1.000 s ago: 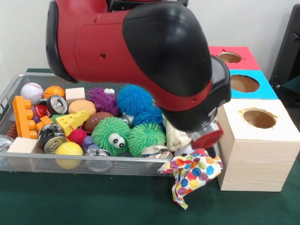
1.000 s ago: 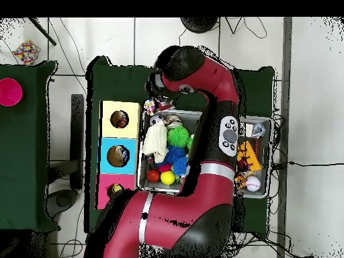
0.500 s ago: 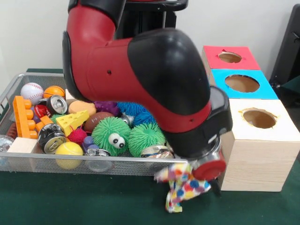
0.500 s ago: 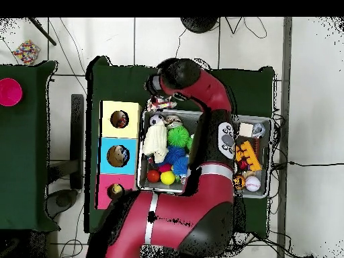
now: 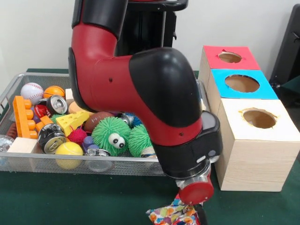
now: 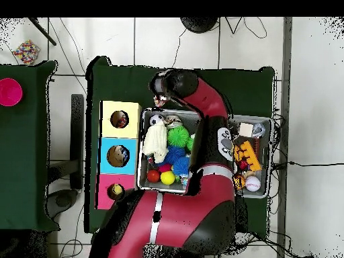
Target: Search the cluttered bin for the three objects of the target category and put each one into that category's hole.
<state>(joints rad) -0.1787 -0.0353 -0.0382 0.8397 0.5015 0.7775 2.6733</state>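
Gripper (image 5: 199, 216) low at spotted cloth (image 5: 169, 216), seemingly touching; fingers unclear

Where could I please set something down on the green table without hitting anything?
Bare green cloth lies in front of the wire mesh bin, from the table's edge to the polka-dot cloth under the gripper. The bin is packed with toys and cans. The wooden box with a round hole closes the side past the gripper.
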